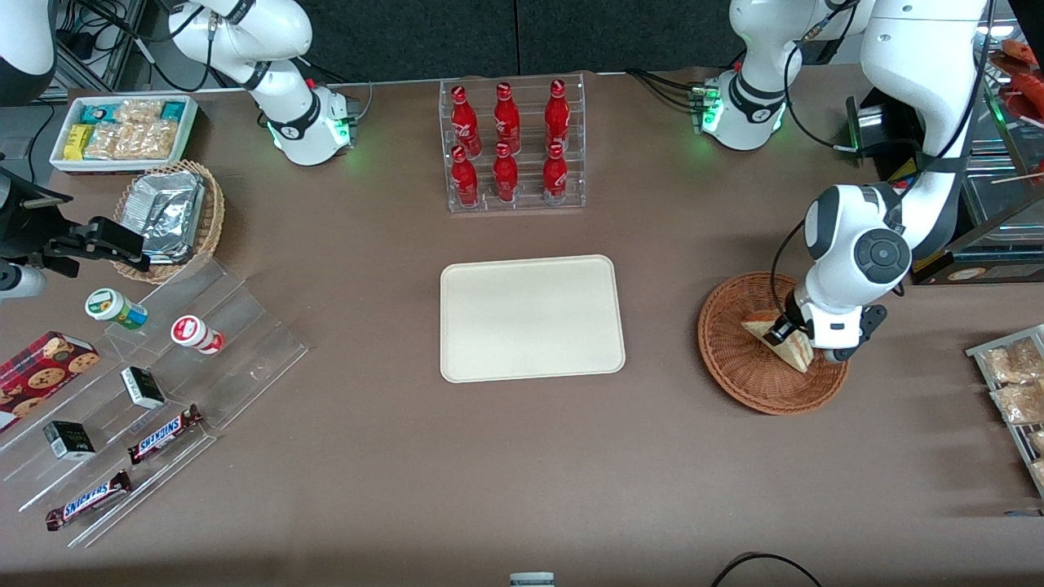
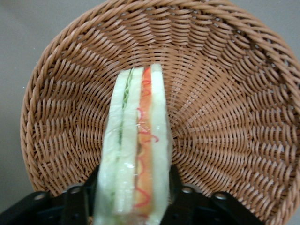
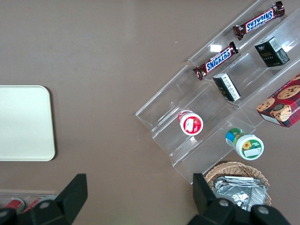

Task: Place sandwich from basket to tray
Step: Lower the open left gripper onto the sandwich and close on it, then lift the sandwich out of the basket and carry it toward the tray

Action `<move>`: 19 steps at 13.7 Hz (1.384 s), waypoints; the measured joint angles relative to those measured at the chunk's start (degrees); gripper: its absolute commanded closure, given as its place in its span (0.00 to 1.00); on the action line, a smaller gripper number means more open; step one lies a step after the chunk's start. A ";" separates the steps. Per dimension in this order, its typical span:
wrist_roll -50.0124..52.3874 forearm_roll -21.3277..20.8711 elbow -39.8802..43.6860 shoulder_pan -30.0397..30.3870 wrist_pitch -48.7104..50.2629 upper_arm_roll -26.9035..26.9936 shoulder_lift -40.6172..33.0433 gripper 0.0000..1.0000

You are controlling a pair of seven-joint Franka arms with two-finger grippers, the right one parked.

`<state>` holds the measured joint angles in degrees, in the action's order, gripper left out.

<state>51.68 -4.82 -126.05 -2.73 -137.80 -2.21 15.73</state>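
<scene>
where claw (image 1: pixel 785 333) closes on sandwich (image 2: pixel 136 150), woven basket (image 2: pixel 225 117)

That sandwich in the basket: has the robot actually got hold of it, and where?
Not yet. The gripper, down in the basket, has its jaws closing on the sandwich, toward its two flat bread faces at one end, filling edge up.
</scene>
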 measured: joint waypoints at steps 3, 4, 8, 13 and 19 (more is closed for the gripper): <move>0.03 -0.21 -0.02 0.02 0.74 0.02 0.09 1.00; 0.02 -0.30 0.00 0.03 0.89 0.02 0.08 1.00; -1.01 -0.39 4.05 0.00 9.78 -0.09 -0.80 1.00; -1.54 -0.40 15.60 -0.15 21.77 -5.62 -2.33 1.00; -3.58 -0.41 18.20 -0.65 21.71 -17.16 -1.70 1.00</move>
<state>48.10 -5.23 -107.85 -3.38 -116.10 -19.37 14.03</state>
